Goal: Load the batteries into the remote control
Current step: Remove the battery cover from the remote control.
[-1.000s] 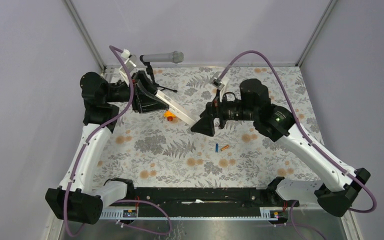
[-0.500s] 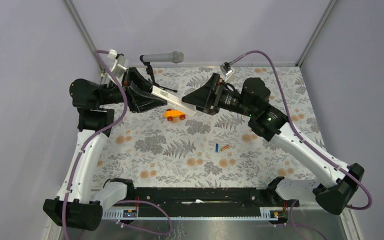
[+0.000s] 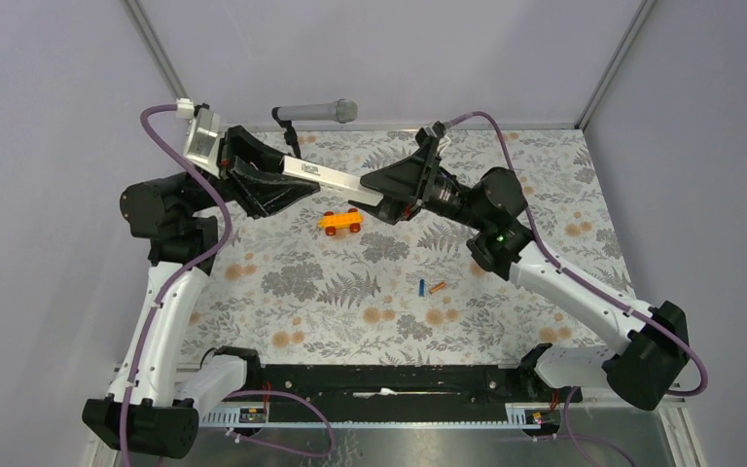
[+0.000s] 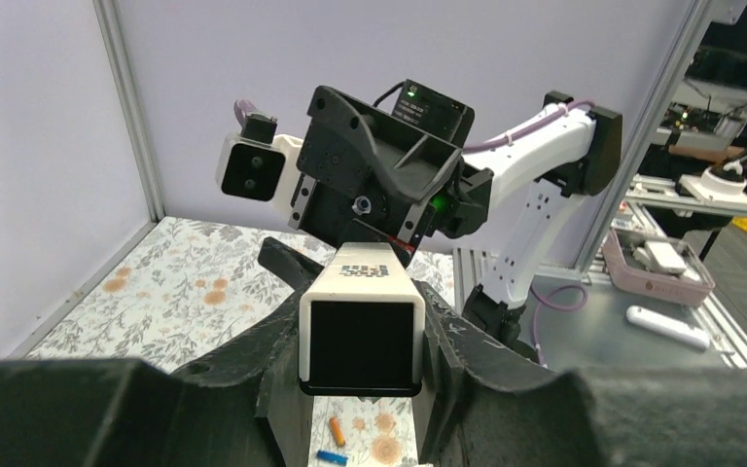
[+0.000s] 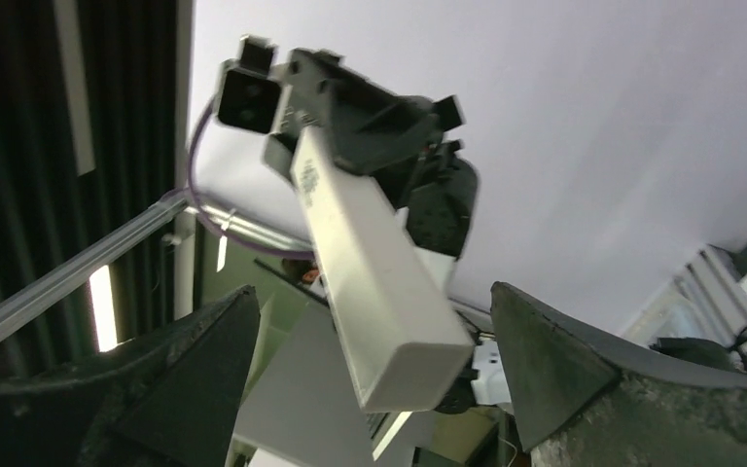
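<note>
My left gripper (image 3: 287, 187) is shut on the left half of the white remote control (image 3: 329, 179) and holds it nearly level, high above the table. In the left wrist view the remote's dark end (image 4: 362, 336) sits clamped between the jaws. My right gripper (image 3: 381, 187) is open, with its fingers on either side of the remote's right end (image 5: 379, 282) and a gap on both sides. The blue battery (image 3: 421, 287) and the orange battery (image 3: 437, 287) lie side by side on the table, right of centre. No separate back cover shows.
An orange toy car (image 3: 340, 222) stands on the floral tablecloth (image 3: 331, 292) below the remote. A grey microphone (image 3: 316, 112) on a black tripod stands at the back edge. Metal frame posts rise at the two back corners.
Both grippers have risen and moved toward the back. The remote went from sloping down to the right to nearly level. The toy car beneath it now shows fully.
</note>
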